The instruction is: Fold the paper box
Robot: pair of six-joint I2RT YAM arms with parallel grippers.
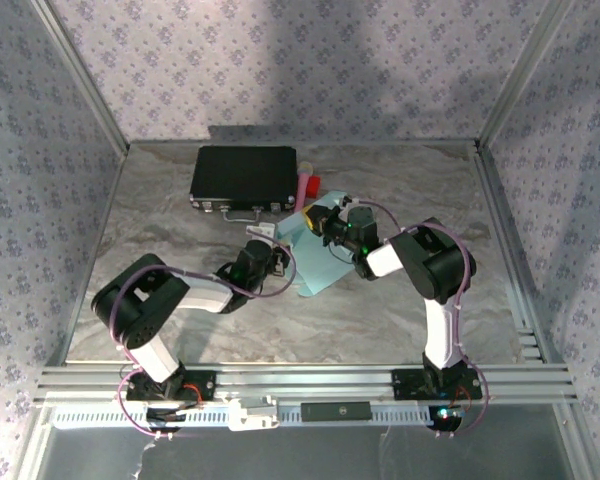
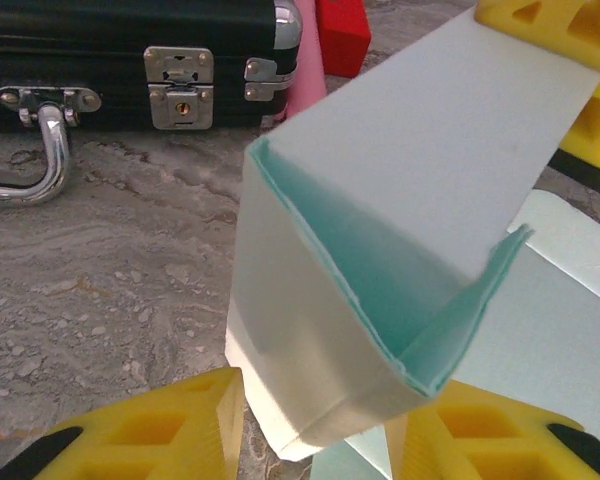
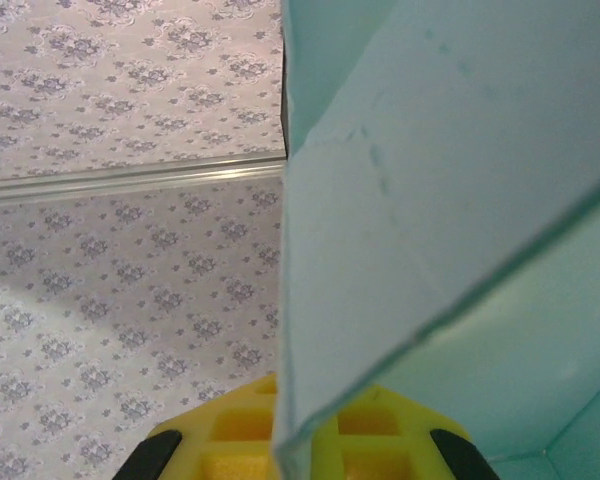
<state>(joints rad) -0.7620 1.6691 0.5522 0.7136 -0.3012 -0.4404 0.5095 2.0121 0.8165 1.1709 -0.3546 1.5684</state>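
Note:
The paper box [image 1: 315, 262] is pale light-blue card, partly folded, held up off the table between my two grippers. In the left wrist view a folded corner of the paper box [image 2: 330, 340] sits between the yellow fingers [image 2: 170, 430] of my left gripper [image 2: 320, 440]. The jaws stand apart on either side of it, and whether they press on it is unclear. My right gripper [image 1: 327, 227] is shut on an upper panel of the paper box [image 3: 410, 200], whose thin edge runs into the yellow fingers [image 3: 230, 440]. Those right fingers [image 2: 540, 20] also pinch the card's far end.
A black case [image 1: 243, 177] with metal latches and a handle [image 2: 35, 150] lies behind the box at the back of the table. A pink object [image 1: 303, 185] and a red block [image 2: 342, 35] stand beside the case's right end. Patterned walls close in three sides.

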